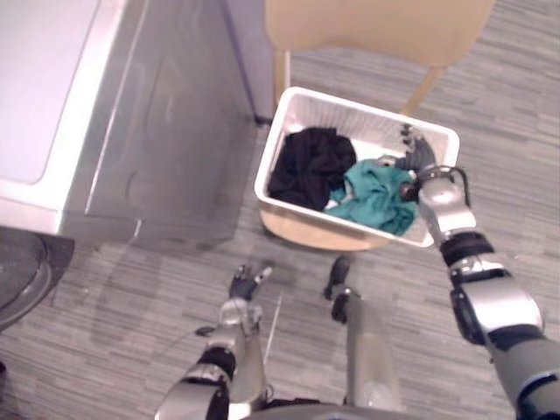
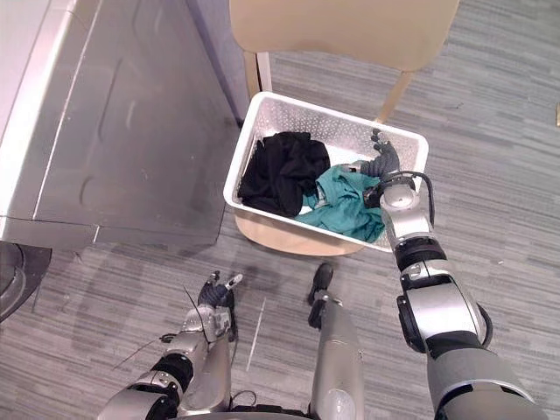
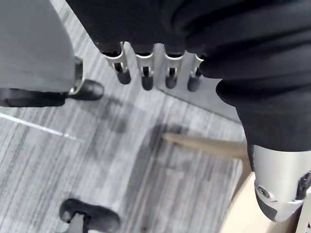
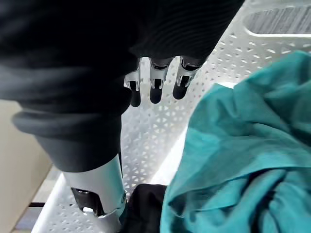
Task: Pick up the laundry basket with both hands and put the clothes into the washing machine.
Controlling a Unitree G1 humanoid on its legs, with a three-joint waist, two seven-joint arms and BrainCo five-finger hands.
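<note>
1. Grey plank floor [image 1: 507, 114], with a white laundry basket [image 1: 350, 105] on a tan seat [image 1: 297, 229].
2. Right hand [image 1: 418, 156] is inside the basket, fingers loosely straight, teal cloth [image 1: 372, 197] beside its fingertips.
3. Left hand [image 1: 245, 284] has relaxed fingers, empty, well apart from the basket.

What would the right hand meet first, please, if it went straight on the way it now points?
Probably the laundry basket's perforated inner wall, just beyond the right hand's straight fingers; the teal garment lies beside that line. Depth is unclear.
</note>
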